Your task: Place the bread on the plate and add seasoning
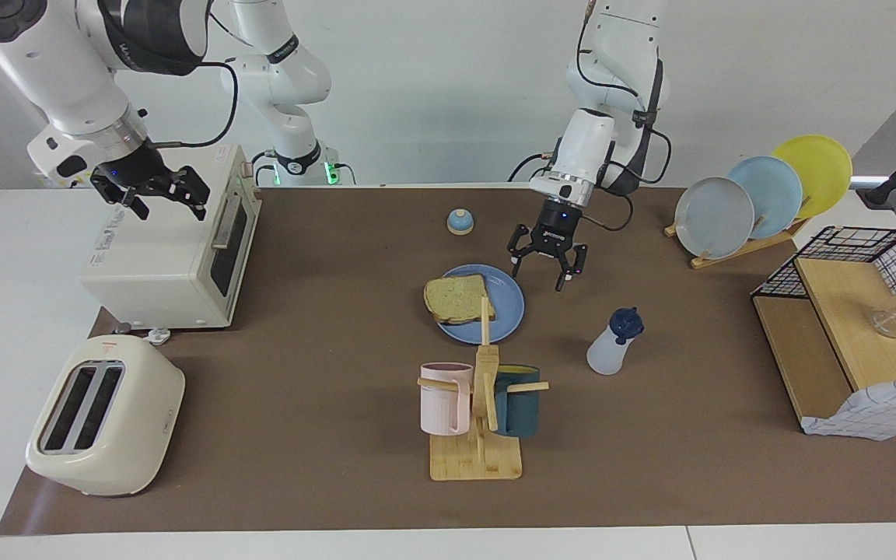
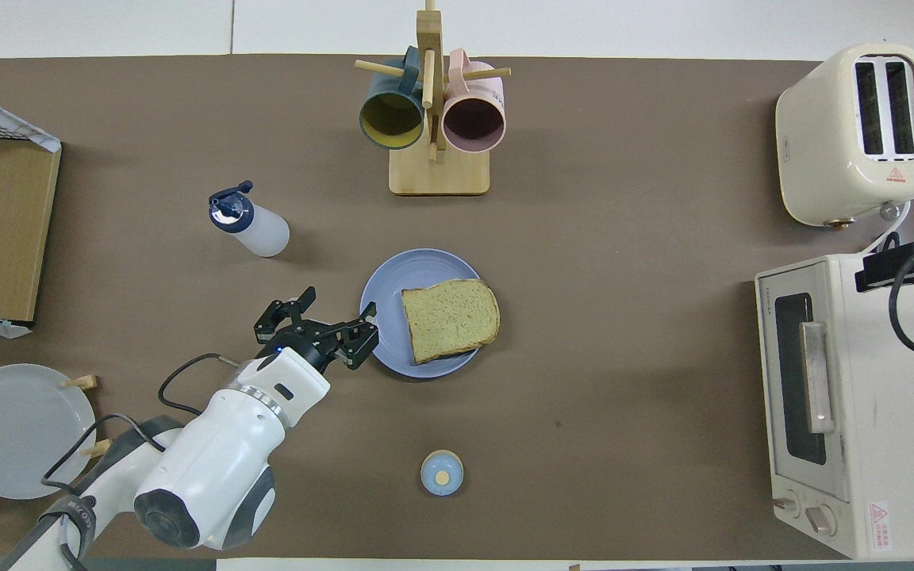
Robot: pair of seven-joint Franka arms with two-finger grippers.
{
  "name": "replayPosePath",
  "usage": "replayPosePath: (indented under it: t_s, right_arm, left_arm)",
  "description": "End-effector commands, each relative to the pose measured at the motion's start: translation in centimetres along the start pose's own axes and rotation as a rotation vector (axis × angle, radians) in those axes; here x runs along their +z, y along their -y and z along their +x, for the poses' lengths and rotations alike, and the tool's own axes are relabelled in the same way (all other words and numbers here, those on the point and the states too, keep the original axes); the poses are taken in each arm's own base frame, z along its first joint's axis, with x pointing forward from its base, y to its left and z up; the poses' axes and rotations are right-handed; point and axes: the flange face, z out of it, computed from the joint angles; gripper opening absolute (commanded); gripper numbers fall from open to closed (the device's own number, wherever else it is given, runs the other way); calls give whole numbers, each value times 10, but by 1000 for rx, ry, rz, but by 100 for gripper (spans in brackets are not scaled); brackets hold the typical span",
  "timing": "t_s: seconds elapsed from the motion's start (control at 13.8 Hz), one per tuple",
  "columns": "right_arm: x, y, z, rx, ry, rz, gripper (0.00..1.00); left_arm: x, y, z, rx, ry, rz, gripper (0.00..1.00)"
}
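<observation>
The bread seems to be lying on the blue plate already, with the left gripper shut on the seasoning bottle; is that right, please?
Only partly. The bread does lie on the plate, but the facing view shows the left gripper open and empty, with the seasoning bottle standing apart on the table.

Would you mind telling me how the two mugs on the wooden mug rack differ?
The pink mug is pale outside with a dark pinkish inside; the teal mug is dark outside with a yellow inside. The pink mug hangs toward the right arm's end of the table, the teal mug toward the left arm's. Both hang tilted from the rack.
</observation>
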Motion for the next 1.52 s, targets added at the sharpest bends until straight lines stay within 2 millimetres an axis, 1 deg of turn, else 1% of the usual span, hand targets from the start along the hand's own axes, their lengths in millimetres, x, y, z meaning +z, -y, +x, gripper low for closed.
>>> replayPosePath:
  t_s: [0.0, 0.14, 0.29, 0.43, 0.58, 0.65, 0.8, 0.94, 1.01, 1.09, 1.16, 1.3, 1.45]
  right_arm:
    - [1, 1, -3, 18, -12, 6, 100]
    - [1, 1, -3, 17, -10, 6, 100]
    - [1, 1, -3, 17, -10, 6, 100]
    - [1, 1, -3, 18, -9, 6, 100]
    - [2, 1, -3, 18, -9, 6, 100]
    - [1, 1, -3, 17, -10, 6, 100]
    - [1, 1, -3, 18, -12, 6, 100]
    - [1, 1, -3, 17, -10, 6, 100]
    - [1, 1, -3, 17, -10, 6, 100]
    - [1, 1, -3, 17, -10, 6, 100]
    - [1, 1, -3, 17, -10, 6, 100]
    - [1, 1, -3, 17, -10, 6, 100]
    - [1, 1, -3, 17, -10, 6, 100]
  left_arm:
    - [-4, -12, 36, -28, 39, -1, 100]
    - [-9, -20, 74, -52, 88, 10, 100]
    - [-19, -25, 118, -61, 149, 28, 100]
    - [-32, -22, 164, -86, 215, 61, 100]
    - [-42, -20, 189, -97, 264, 81, 100]
    - [-46, -15, 199, -108, 283, 95, 100]
    - [-57, -13, 219, -105, 320, 108, 100]
    - [-70, 21, 240, -121, 382, 158, 100]
    - [-76, 30, 246, -94, 415, 166, 100]
    - [-83, 46, 253, -76, 448, 177, 100]
    - [-92, 69, 259, -57, 481, 193, 100]
    - [-107, 111, 262, -23, 534, 209, 100]
    - [-118, 142, 260, -9, 580, 218, 100]
